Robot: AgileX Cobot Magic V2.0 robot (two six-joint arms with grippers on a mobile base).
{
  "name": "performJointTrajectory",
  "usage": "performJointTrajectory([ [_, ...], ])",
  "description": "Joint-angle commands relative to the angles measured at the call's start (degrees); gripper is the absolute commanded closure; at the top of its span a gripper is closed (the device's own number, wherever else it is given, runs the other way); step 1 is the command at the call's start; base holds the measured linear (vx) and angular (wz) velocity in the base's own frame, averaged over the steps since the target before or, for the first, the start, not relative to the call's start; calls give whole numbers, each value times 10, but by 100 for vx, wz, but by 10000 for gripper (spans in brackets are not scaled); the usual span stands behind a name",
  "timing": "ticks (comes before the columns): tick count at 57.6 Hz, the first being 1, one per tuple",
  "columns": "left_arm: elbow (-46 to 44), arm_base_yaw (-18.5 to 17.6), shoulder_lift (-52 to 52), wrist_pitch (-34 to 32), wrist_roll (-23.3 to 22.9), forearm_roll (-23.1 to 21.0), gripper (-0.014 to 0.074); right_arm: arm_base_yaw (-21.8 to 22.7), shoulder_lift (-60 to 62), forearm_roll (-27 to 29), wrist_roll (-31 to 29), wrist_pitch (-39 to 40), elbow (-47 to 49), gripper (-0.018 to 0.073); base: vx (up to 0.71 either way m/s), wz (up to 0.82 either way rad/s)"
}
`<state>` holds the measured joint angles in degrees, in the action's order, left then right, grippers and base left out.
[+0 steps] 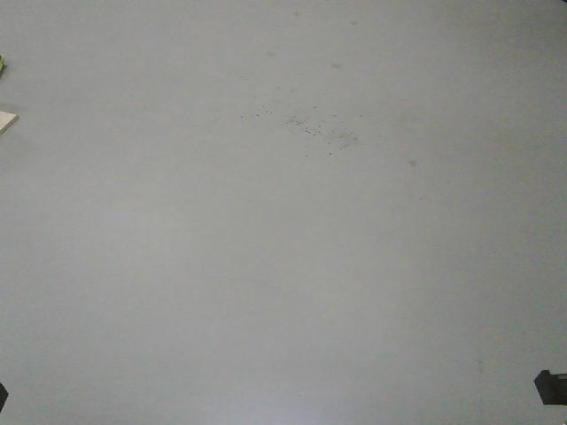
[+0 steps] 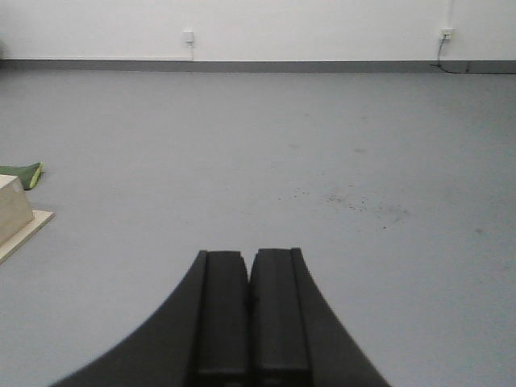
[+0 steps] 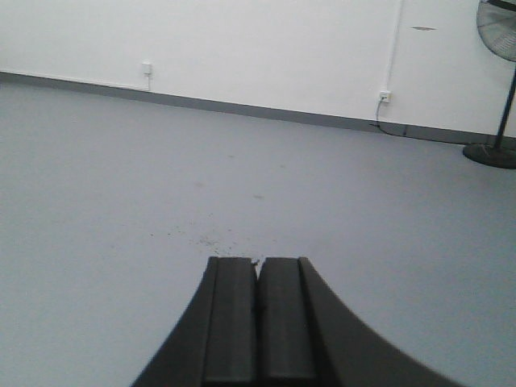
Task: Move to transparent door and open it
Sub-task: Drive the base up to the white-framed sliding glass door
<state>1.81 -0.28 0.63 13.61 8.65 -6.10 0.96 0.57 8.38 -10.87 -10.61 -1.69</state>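
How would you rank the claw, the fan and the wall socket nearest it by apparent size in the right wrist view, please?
1. Right claw, enlarged by nearness.
2. Fan, partly cut off.
3. Wall socket, smallest.

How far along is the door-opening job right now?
Done: nothing visible; no door shows in any view, but grey floor, a white wall, a fan and a wooden block with something green beside it do. In hand: the left end effector and right end effector are shut and empty, pointing over the floor. Left: reach the door and open it.
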Motion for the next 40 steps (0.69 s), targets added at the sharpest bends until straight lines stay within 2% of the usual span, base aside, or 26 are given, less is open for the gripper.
performJointTrajectory([
  [1, 4, -3, 8, -48, -2, -2, 594, 3, 9, -3, 0, 47, -3, 561, 46, 34],
  [40, 4, -3, 8, -48, -2, -2, 594, 3, 9, -3, 0, 47, -3, 561, 49, 43],
])
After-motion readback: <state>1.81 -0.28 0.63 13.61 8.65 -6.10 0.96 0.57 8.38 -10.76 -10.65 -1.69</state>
